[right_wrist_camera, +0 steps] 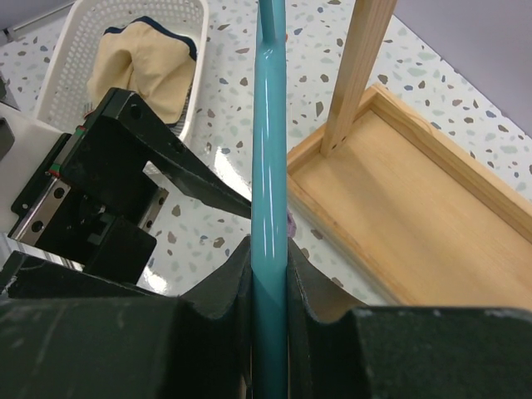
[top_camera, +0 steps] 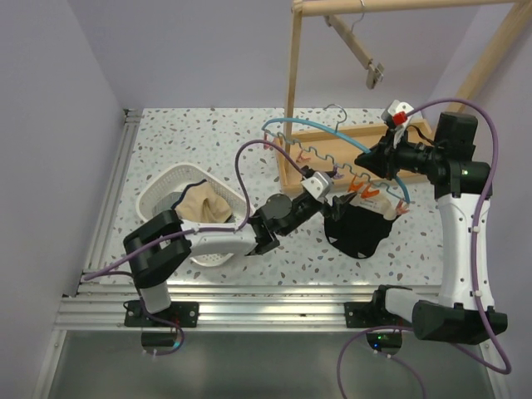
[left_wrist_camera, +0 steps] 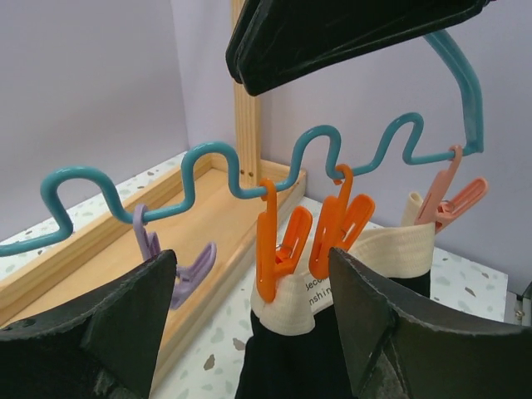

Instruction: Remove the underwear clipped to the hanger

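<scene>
A teal wavy hanger (left_wrist_camera: 208, 166) carries coloured clips. Two orange clips (left_wrist_camera: 278, 241) and a pink clip (left_wrist_camera: 449, 199) pinch the pale waistband (left_wrist_camera: 382, 249) of the black underwear (top_camera: 359, 229), which hangs below the hanger. My left gripper (left_wrist_camera: 249, 291) is open, and its fingers (left_wrist_camera: 108, 332) stand either side of the left orange clip and the waistband corner without touching them. My right gripper (right_wrist_camera: 270, 274) is shut on the teal hanger bar (right_wrist_camera: 270, 166) and holds it above the table. A beige pair of underwear (top_camera: 204, 206) lies in the white basket (top_camera: 158, 195).
An empty purple clip (left_wrist_camera: 179, 266) hangs left of the orange ones. Behind the hanger stands a wooden rack with a tray base (top_camera: 366, 137) and an upright post (top_camera: 293, 75). A wooden hanger (top_camera: 357, 50) hangs from its top bar.
</scene>
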Controlling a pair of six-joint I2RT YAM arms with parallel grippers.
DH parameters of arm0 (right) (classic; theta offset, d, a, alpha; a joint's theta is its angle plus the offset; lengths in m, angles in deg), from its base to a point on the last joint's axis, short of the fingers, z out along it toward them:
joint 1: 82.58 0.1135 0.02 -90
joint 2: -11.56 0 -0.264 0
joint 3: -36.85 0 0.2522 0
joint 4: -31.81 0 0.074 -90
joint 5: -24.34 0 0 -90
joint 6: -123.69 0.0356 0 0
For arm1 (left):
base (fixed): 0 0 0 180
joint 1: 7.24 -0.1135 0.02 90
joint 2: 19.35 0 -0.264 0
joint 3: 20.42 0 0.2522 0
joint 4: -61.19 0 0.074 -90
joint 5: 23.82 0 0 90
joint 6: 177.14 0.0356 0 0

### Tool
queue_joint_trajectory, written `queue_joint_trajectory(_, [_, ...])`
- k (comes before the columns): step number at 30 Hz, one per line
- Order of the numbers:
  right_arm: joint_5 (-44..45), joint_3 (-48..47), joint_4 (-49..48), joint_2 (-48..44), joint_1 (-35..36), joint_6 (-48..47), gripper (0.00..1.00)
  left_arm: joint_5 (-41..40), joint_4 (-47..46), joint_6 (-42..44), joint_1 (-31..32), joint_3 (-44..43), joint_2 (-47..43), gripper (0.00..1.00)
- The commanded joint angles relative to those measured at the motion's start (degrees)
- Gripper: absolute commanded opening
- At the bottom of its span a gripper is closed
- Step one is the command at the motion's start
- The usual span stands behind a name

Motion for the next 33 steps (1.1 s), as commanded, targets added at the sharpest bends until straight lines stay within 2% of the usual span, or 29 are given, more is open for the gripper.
queue_joint_trajectory(1, [-2.8, -0.2, -3.9, -1.6, -0.2, 1.1, 0.0, -1.6, -2.6, 1.8, 0.7, -3.5, 1.8, 0.77])
queue_joint_trajectory(5, [-2.9, -0.2, -3.9, -1.5, -0.2, 1.2, 0.0, -2.5, -1.7, 1.9, 1.2, -5.3, 3.1, 0.75])
queue_joint_trajectory(11, [-3.0, -0.1, -4.0, -1.9, -0.2, 1.2, 0.0, -5.2, 0.0, 6.4, 2.9, -8.7, 5.4, 0.72])
queue_joint_trajectory(21, [-3.3, -0.1, -4.0, -2.2, -0.2, 1.1, 0.0, -13.6, 0.7, 14.3, 5.1, -11.8, 8.7, 0.65])
queue_joint_trajectory(29, [-3.4, -0.2, -3.8, -2.1, -0.2, 1.1, 0.0, -16.0, -0.4, 18.1, 5.8, -14.3, 11.0, 0.57])
queue_joint_trajectory(33, [-3.4, -0.2, -3.8, -2.0, -0.2, 1.0, 0.0, -16.6, -1.4, 19.1, 5.9, -15.4, 12.1, 0.57])
